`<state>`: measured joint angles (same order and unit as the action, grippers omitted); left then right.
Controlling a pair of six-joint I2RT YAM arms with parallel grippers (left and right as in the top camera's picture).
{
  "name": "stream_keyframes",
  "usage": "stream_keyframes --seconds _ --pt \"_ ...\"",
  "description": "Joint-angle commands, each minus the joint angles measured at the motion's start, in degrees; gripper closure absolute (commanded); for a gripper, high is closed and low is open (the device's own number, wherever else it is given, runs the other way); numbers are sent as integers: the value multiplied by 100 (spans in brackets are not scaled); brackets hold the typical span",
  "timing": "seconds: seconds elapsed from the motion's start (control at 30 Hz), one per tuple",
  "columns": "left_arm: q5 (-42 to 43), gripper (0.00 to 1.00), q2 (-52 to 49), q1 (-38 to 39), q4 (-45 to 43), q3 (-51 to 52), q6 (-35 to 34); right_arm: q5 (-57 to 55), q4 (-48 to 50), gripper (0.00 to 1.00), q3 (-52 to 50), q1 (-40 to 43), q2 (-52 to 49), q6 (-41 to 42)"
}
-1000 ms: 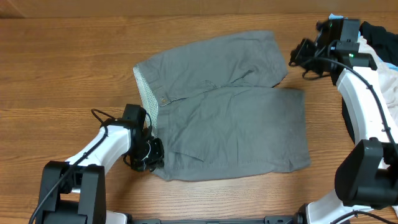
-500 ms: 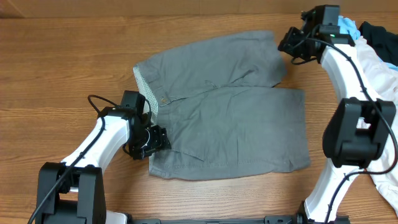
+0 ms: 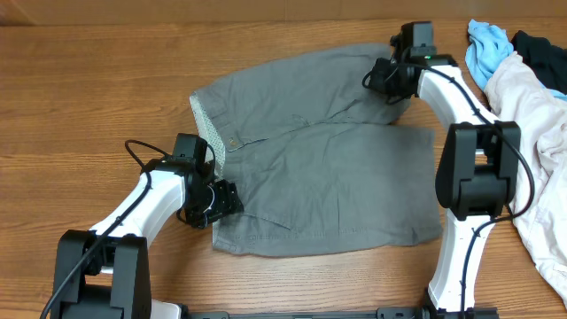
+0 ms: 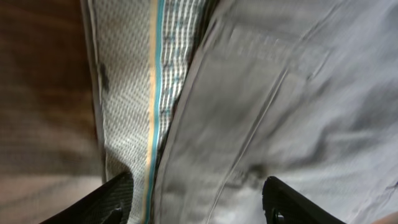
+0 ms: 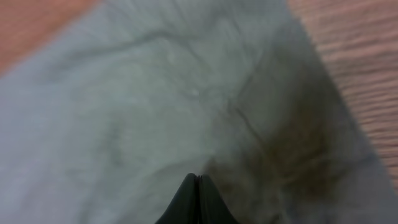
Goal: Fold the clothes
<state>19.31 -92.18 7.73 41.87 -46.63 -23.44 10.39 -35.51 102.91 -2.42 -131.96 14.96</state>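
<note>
Overhead: gray shorts [image 3: 328,168] spread flat mid-surface [image 3: 89,106], waistband left, legs right. No fold visible; all folding judged outstanding. Left fingers [image 3: 215,204] at the near waistband corner, right fingers [image 3: 381,78] at the far leg hem.
Left wrist: left fingers [image 4: 115,196] parted, released, over the speckled lining [image 4: 124,93].
Right wrist: right fingers [image 5: 196,202] clenched tip to tip over gray cloth; cannot tell if any is pinched.

Right of the shorts [image 3: 328,168], the pale garment [image 3: 545,115] runs off the frame edge. Both wrist views are blurred.

Open table [image 3: 80,97] left of shorts [image 3: 328,186], pale garment [image 3: 542,124] and blue cloth [image 3: 489,46] crowding right edge
</note>
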Motion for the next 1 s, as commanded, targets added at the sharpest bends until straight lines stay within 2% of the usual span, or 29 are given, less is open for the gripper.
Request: stream_keyframes --seconds 0.0,0.43,0.53,0.8,0.97 --pt "-46 30 -39 -20 -162 90 -59 -310 33 96 131 22 -96 -37" --pt "-17 39 -39 -20 -352 295 -61 -546 243 96 -20 22 -223 -39" --pt "96 51 -39 -20 -323 295 -55 -542 247 96 -20 22 -337 -37" --pt "175 49 -39 -20 -251 295 -33 -544 219 96 -20 22 -538 -20" --pt "175 44 -39 -20 -181 295 -35 -549 149 96 -22 22 -544 -20"
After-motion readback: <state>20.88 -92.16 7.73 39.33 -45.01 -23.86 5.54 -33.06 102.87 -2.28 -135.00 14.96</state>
